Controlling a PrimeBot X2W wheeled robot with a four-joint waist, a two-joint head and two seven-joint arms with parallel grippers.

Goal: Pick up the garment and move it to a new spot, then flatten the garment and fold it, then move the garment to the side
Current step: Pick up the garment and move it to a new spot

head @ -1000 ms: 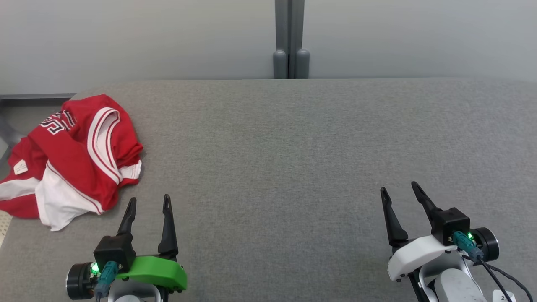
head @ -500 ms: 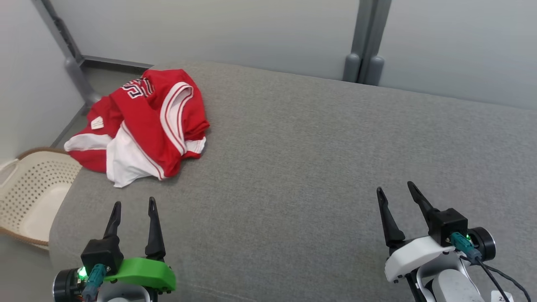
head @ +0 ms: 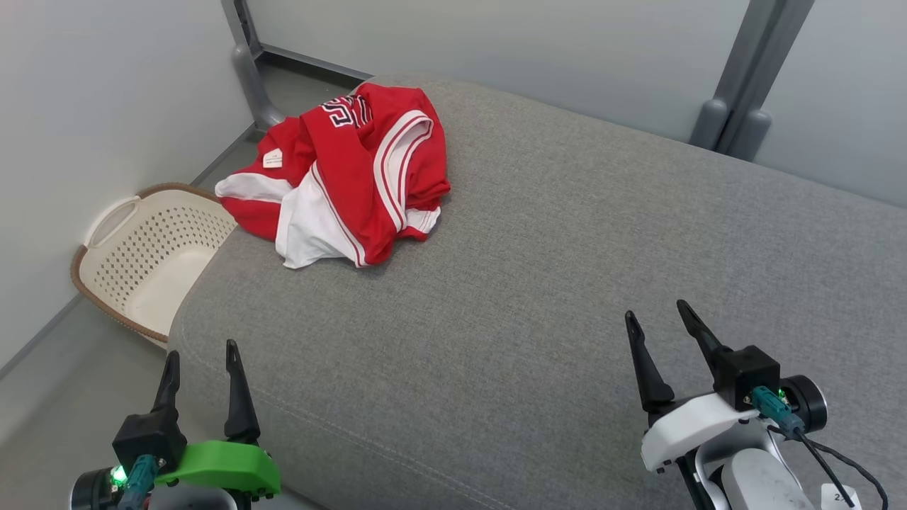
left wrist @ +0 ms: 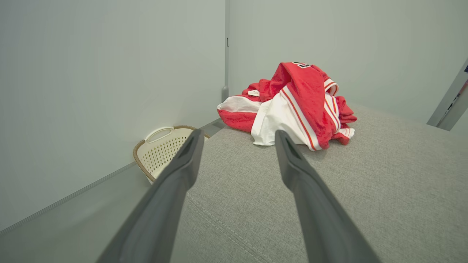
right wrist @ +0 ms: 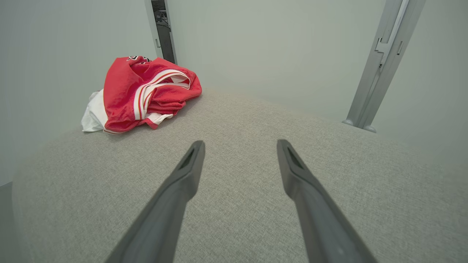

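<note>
Shows the garment, red with white panels and striped trim, heaped in a crumpled mound at the far left corner of the grey padded surface. Carries dark lettering on its topmost fold and a small white label on the red cloth at its left side. Spills a red and white edge past the left rim of the surface, near a cream perforated basket with a brown rim that stands on the floor against the pale wall.

Places the left gripper, on its green mount, at the near left corner of the surface, fingers spread apart and pointing toward the garment but well short of it. From the left wrist view, frames the white lower edge of the heap just beyond the two fingertips.

Places the right gripper, on its white mount, over the near right part of the surface, fingers likewise spread and well apart from the garment. Sets a grey upright post behind the far edge of the surface.
</note>
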